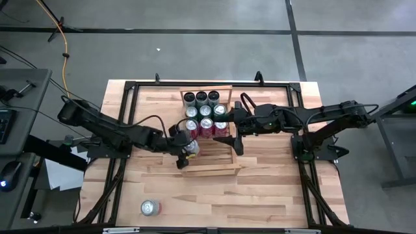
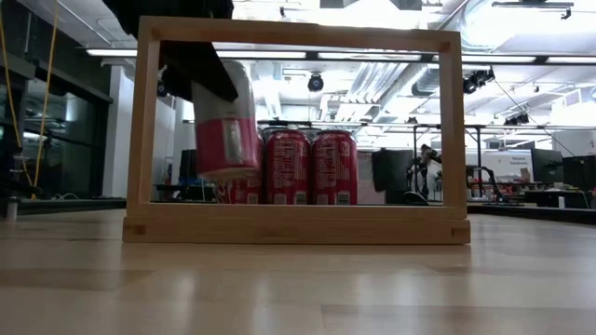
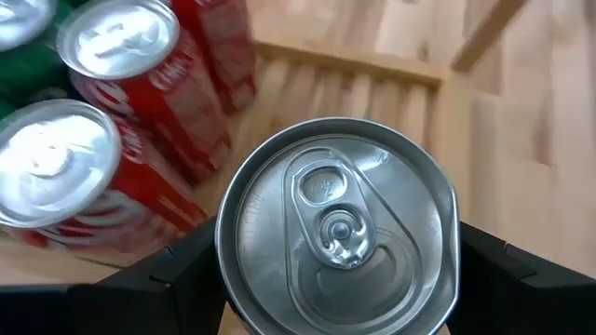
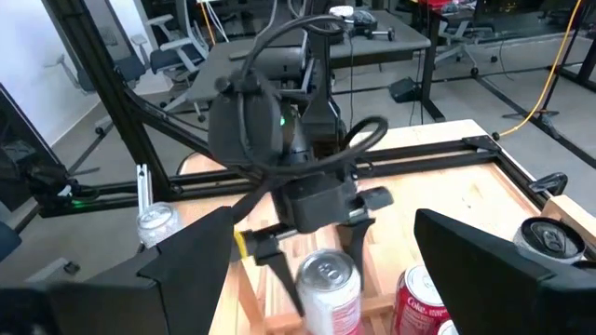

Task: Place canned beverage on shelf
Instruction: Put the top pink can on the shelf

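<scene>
Hanging upright between the left gripper's clenched fingers, the can is tilting slightly above the shelf, right gripper idling open

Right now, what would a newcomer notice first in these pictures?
The left gripper holds a pink can in the air, tilted, over the wooden shelf. Behind it, red and green cans fill the far end of the shelf. One more can stands alone near the table's front edge.
</scene>
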Motion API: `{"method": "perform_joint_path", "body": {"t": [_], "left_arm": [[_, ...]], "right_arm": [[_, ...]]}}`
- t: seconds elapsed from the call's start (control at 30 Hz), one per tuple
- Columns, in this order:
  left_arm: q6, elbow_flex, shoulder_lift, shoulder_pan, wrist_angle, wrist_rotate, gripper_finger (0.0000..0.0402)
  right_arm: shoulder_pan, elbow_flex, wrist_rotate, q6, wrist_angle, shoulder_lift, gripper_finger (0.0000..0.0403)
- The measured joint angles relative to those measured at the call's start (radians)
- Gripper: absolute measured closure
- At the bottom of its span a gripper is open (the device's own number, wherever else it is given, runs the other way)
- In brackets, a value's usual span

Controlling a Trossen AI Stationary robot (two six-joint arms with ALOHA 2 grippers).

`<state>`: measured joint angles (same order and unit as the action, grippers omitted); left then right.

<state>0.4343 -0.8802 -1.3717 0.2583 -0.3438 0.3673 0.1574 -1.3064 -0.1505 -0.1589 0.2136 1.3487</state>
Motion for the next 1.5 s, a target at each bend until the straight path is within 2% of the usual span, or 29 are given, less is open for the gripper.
{"method": "perform_joint_path", "body": {"t": [0.17,0.33,0.4,0.67,0.87,1.1,1.33,1.5], "left_arm": [[-0.018,0.036,-0.01,-0.018,0.057,0.022,0.0123],[-0.141,0.051,-0.036,-0.023,0.069,0.053,0.0123],[-0.161,0.04,-0.039,-0.022,0.115,0.047,0.0123],[-0.186,0.042,-0.038,-0.025,0.104,0.005,0.0123],[-0.178,0.043,-0.044,-0.052,0.088,-0.063,0.0122],[-0.178,0.043,-0.109,-0.088,0.089,-0.138,0.012],[-0.183,0.039,-0.137,-0.088,0.128,-0.11,0.0114],[-0.205,0.041,-0.138,-0.091,0.136,-0.095,0.009]], "right_arm": [[0.0,0.0,0.0,0.001,0.009,0.0,0.0084],[0.0,0.0,0.0,0.001,0.011,0.0,0.0084],[0.0,0.0,0.0,0.0,0.017,0.0,0.0084],[0.0,0.0,0.0,0.0,0.024,0.0,0.0084],[0.0,0.0,0.0,0.0,0.023,0.0,0.0084],[0.0,0.0,0.0,0.001,0.023,0.0,0.0084],[0.0,0.0,0.0,0.0,0.023,0.0,0.0084],[0.0,0.0,0.0,0.001,0.023,0.0,0.0084]]}}
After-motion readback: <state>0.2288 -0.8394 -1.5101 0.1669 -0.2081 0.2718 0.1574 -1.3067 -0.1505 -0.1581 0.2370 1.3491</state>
